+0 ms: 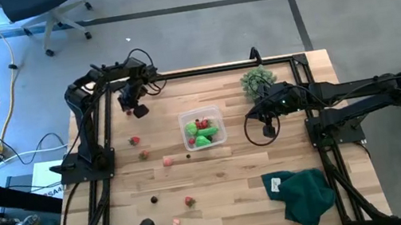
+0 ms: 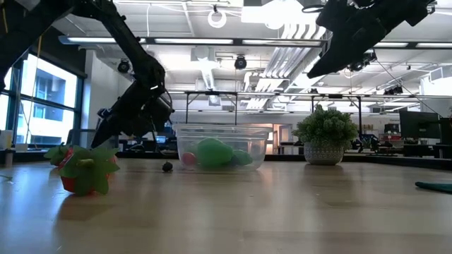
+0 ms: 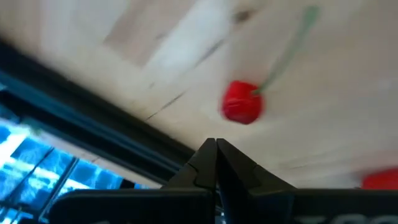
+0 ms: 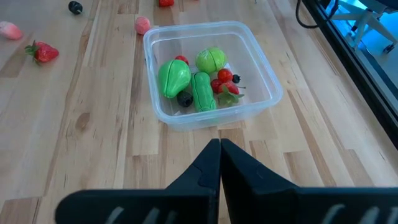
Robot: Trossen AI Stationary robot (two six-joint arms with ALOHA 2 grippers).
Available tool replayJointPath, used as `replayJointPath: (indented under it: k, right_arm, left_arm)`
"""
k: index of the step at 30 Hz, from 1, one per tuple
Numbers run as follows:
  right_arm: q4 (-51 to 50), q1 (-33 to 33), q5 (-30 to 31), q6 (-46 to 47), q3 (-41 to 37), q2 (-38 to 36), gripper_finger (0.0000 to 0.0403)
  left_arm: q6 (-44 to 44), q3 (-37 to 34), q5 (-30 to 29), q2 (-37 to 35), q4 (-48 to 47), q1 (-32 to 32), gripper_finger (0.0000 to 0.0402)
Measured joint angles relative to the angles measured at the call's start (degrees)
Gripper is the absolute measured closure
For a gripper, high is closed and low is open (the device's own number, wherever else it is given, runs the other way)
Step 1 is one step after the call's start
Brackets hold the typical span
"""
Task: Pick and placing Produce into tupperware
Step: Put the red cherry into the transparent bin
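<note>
The small clear square plastic tupperware (image 4: 211,71) is sitting mid-table, holding green pieces, red berries and a dark berry; more red and pink toy produce (image 1: 135,140) is being left scattered on the wood to its left. The left gripper (image 1: 138,110), jaws closed on nothing, is being held above a red cherry with a green stem (image 3: 242,102), far-left of the tupperware. The right gripper (image 1: 268,128), jaws closed and empty, is being held just right of the tupperware.

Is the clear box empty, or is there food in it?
Not empty. The box holds several toy pieces: green ones, small red ones and a dark berry. More pieces lie outside on the table.
</note>
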Motion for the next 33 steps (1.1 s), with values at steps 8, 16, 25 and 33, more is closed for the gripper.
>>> replayJointPath:
  k: [8, 16, 25, 33]
  right_arm:
    - [0.0, 0.0, 0.0, 0.0, 0.0, 0.0, 0.0401]
    - [0.0, 0.0, 0.0, 0.0, 0.0, 0.0, 0.0401]
    - [0.0, 0.0, 0.0, 0.0, 0.0, 0.0, 0.0401]
    - [0.0, 0.0, 0.0, 0.0, 0.0, 0.0, 0.0401]
  left_arm:
    - [-2.1, -0.5, 0.2, 1.7, 0.3, 0.4, 0.0401]
    - [-2.8, -0.3, 0.5, 2.5, 0.8, 0.5, 0.0401]
    - [-2.7, -0.4, 2.2, 2.5, 2.5, 0.3, 0.0401]
    - [0.9, -0.4, 4.8, 2.5, 5.4, -2.1, 0.0401]
